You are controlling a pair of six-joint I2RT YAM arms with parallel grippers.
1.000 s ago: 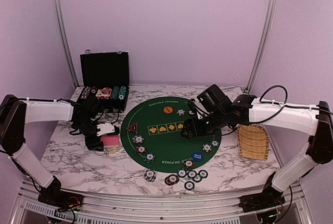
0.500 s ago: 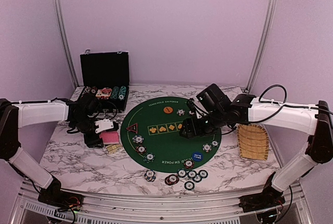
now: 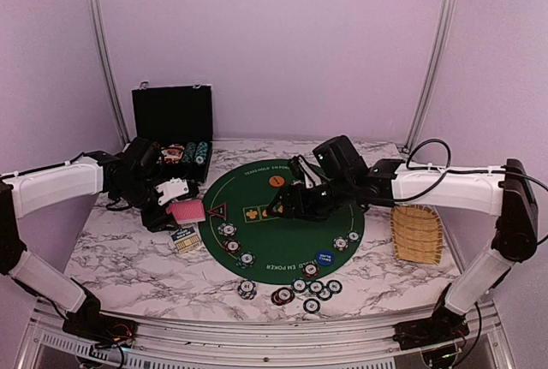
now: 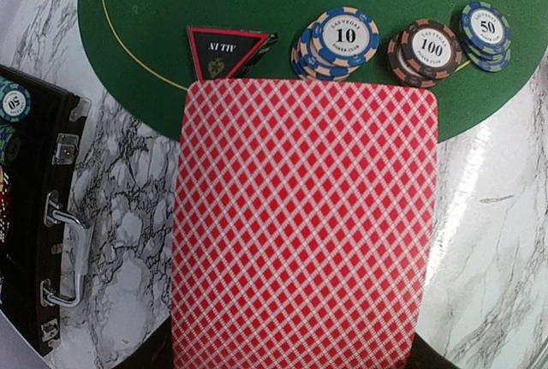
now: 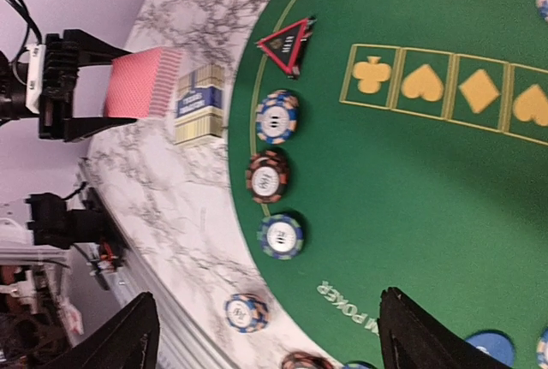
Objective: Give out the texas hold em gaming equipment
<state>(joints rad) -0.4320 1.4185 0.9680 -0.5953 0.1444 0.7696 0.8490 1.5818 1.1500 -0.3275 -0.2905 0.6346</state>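
My left gripper (image 3: 175, 208) is shut on a stack of red-backed playing cards (image 3: 187, 211), held above the marble just left of the green mat (image 3: 282, 232). In the left wrist view the cards (image 4: 304, 223) hide the fingers. Past them lie the triangular red-black marker (image 4: 224, 50) and chip stacks marked 10 (image 4: 345, 35), 100 (image 4: 428, 46) and 50 (image 4: 486, 25). My right gripper (image 3: 287, 202) hovers open over the mat's left half, nothing between its fingers (image 5: 128, 343). The orange button (image 3: 276, 181) and blue button (image 3: 324, 258) lie on the mat.
The open black chip case (image 3: 171, 133) stands at the back left. A card box (image 3: 183, 239) lies on the marble under the left gripper. Several loose chips (image 3: 308, 290) sit near the front edge. A wicker basket (image 3: 417, 234) is at the right.
My left gripper has lifted the cards off the marble and carried them right, toward the mat. The right arm has swung left across the mat and its jaws have widened.
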